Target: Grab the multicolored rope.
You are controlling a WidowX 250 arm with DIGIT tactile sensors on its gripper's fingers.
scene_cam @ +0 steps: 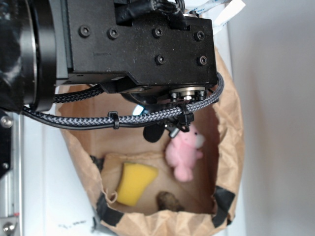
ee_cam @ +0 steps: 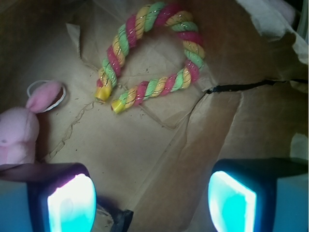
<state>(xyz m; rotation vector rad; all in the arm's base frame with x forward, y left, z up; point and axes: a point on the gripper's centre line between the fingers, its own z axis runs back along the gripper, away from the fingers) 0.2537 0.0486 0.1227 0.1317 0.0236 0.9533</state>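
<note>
The multicolored rope (ee_cam: 159, 53), twisted from red, yellow and light-green strands, lies bent in a U on the brown paper floor in the upper middle of the wrist view. Both of its yellow-capped ends point lower left. My gripper (ee_cam: 152, 200) hangs above the paper, well short of the rope, open, with only bare paper between its glowing cyan pads (ee_cam: 72, 205). In the exterior view the rope is hidden behind the black arm (scene_cam: 142, 39).
A pink bunny (scene_cam: 183, 152) (ee_cam: 21, 130) lies just left of my left finger. A yellow sponge wedge (scene_cam: 134, 183) and a brown lump (scene_cam: 169, 200) sit lower in the paper-lined box (scene_cam: 229, 147). A grey braided cable (scene_cam: 123, 119) loops across the arm.
</note>
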